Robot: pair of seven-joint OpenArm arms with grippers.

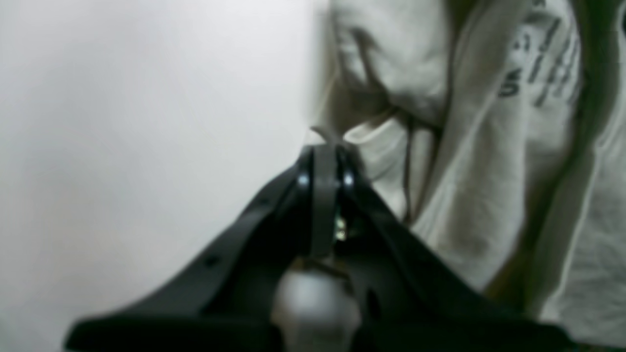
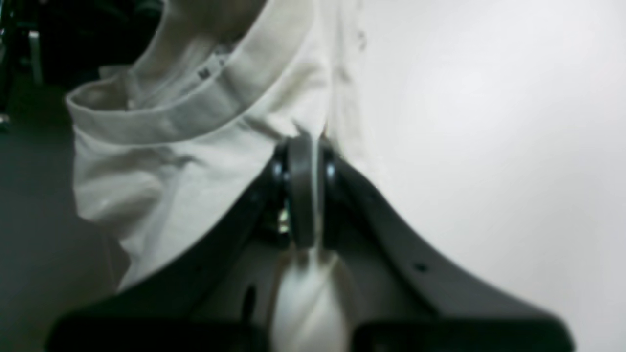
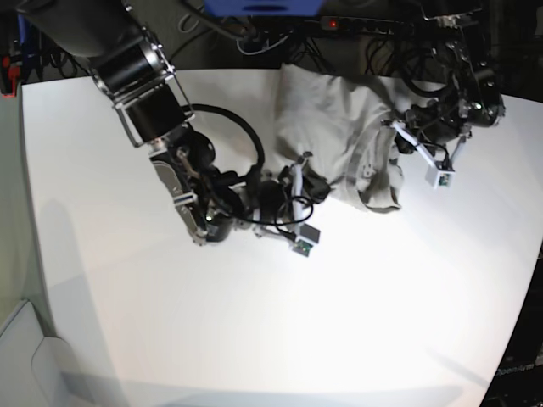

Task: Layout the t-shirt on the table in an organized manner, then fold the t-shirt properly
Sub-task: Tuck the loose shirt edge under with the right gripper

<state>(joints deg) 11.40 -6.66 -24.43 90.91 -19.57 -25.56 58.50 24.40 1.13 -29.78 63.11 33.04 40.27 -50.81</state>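
The light grey-beige t-shirt lies bunched and wrinkled on the white table near its far edge. My right gripper is at the shirt's near-left edge. In the right wrist view it is shut on fabric just below the collar. My left gripper is at the shirt's right side. In the left wrist view its jaws are shut with a sliver of cloth sticking out of the tips. The t-shirt beside it shows blurred dark lettering.
Cables and a power strip run behind the table's far edge, next to a blue object. The shirt reaches close to that far edge. Bare white tabletop spreads towards the front and left of the base view.
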